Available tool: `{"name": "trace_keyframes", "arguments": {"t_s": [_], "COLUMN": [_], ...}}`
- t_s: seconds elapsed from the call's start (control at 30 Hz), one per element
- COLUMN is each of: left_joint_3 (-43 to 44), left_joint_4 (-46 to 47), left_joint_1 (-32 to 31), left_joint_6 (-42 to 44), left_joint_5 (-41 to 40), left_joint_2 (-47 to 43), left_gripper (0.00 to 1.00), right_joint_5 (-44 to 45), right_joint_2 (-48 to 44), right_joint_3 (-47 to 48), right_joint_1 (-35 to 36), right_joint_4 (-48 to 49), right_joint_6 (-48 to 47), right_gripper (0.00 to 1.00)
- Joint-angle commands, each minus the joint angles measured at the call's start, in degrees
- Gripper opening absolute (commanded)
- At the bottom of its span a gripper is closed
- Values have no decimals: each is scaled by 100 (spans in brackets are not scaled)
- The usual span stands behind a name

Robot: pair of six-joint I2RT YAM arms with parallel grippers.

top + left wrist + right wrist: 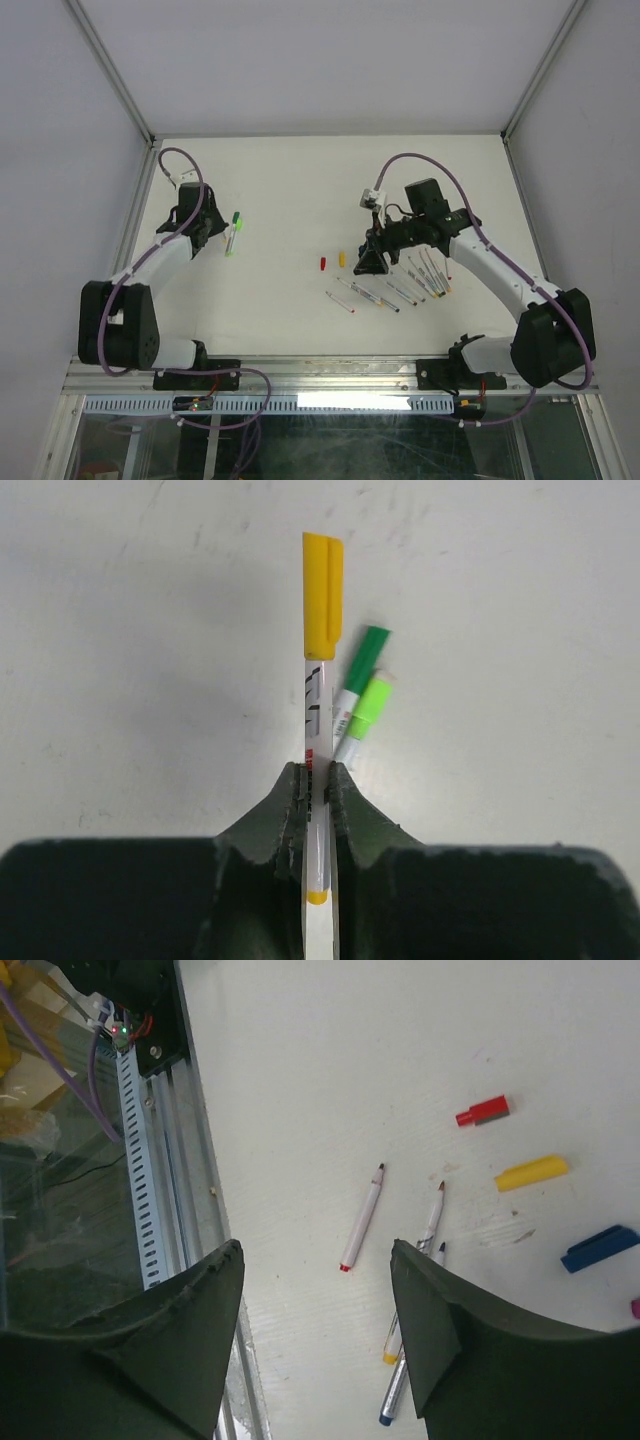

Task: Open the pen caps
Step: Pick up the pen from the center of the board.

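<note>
On the white desk (300,180), green-tipped pens (234,235) sit just right of the left pincer (218,232). A red cap (323,263) and a yellow cap (342,258) lie left of the right pincer (372,262). Loose pens (362,291) fan out on its near side.

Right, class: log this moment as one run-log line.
left gripper: shut on yellow-capped pen | right gripper: open, empty | red cap, yellow cap: lying loose

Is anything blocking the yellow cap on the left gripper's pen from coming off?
Nothing visible: the yellow cap juts free beyond the left gripper, which clamps its pen; two green-capped pens lie beside it, not ahead.
</note>
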Motion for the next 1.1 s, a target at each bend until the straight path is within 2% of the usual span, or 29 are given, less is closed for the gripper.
{"name": "trace_keyframes", "arguments": {"t_s": [0.0, 0.13, 0.23, 0.33, 0.43, 0.5, 0.53, 0.67, 0.77, 0.87, 1.07], "left_joint_3": [-359, -1202, -1963, -2513, -2822, -2917, -2957, -2939, -2772, -2588, -2356], "left_joint_4": [603, 1843, 3397, 4736, 5724, 6175, 6391, 7311, 7673, 7853, 8047], "left_joint_1": [-108, -512, -1039, -1660, -2415, -2844, -3039, -3642, -3979, -4217, -4505], "left_joint_6": [-248, -787, -1423, -1836, -1956, -1962, -1963, -2061, -2082, -2094, -2112], "left_joint_5": [824, 2110, 2724, 2786, 2442, 2105, 1935, 1454, 1231, 1052, 874], "left_joint_2": [-1150, -2138, -2639, -2755, -2622, -2441, -2331, -1724, -1217, -879, -535], "left_gripper": [0, 0, 0, 0, 0, 0, 0, 0, 0, 0, 0], "right_joint_5": [-728, -1413, -1760, -1480, -1335, -1191, -1102, -854, -597, -406, -196], "right_joint_2": [-480, -41, 231, 127, 108, 158, 186, 347, 363, 353, 327], "right_joint_3": [309, 450, -43, -773, -1434, -1636, -1707, -2036, -2137, -2193, -2210], "right_joint_1": [-25, -24, -25, -22, -88, -159, -199, -305, -307, -306, -303], "right_joint_4": [1393, 2542, 4547, 6023, 7799, 8458, 8644, 9648, 9739, 9689, 9449], "right_joint_6": [446, 1623, 3518, 4200, 5258, 5724, 5956, 6679, 6827, 6884, 6924], "right_gripper": [66, 75, 75, 76, 87, 95, 98, 99, 98, 95, 81]}}
